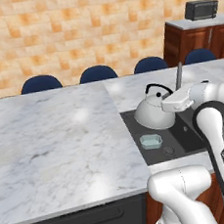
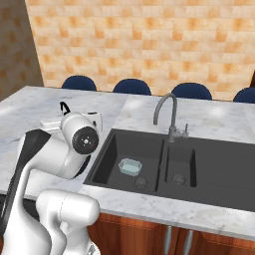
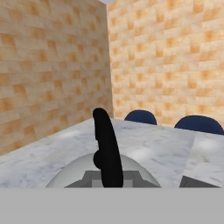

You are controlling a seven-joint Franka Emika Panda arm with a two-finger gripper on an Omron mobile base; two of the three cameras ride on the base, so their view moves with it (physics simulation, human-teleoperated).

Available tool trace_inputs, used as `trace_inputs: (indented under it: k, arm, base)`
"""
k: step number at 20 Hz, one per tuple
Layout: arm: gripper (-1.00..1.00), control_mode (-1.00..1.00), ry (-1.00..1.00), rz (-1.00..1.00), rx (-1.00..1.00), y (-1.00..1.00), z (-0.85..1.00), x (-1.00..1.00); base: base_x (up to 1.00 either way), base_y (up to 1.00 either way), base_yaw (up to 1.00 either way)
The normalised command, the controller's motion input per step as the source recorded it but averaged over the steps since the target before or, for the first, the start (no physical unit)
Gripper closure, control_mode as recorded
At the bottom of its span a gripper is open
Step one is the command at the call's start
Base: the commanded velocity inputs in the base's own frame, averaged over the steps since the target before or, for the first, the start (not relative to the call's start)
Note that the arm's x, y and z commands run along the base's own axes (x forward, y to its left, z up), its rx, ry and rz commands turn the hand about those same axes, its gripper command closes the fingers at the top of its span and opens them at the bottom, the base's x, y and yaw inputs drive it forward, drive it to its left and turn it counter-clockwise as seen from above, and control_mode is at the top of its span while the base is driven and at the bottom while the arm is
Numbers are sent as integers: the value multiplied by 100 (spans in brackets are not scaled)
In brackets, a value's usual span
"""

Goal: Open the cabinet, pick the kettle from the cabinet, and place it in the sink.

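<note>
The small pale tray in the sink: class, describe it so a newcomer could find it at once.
Start at the dark sink set in the marble counter. In its left basin, near the front, lies the small pale tray. It is light blue-green with rounded corners, unlike the round drains beside it.

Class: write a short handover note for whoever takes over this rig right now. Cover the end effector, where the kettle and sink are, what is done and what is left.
End effector: shut on the kettle, gripping its black handle.
Kettle: held at the left end of the sink, over the basin's edge.
Sink: a small pale-blue dish lies in the left basin, and the tap stands behind.
Done: kettle fetched and carried here.
Left: lower it into the basin, release, withdraw.
</note>
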Motion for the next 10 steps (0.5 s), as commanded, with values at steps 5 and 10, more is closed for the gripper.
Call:
trace_inputs:
  k: [5, 10]
  arm:
    - [100, 100, 0, 0, 0, 0, 0, 0]
    - [100, -100, 0, 0, 0, 0, 0, 0]
  base:
    - [0, 0, 0]
    - [0, 0, 0]
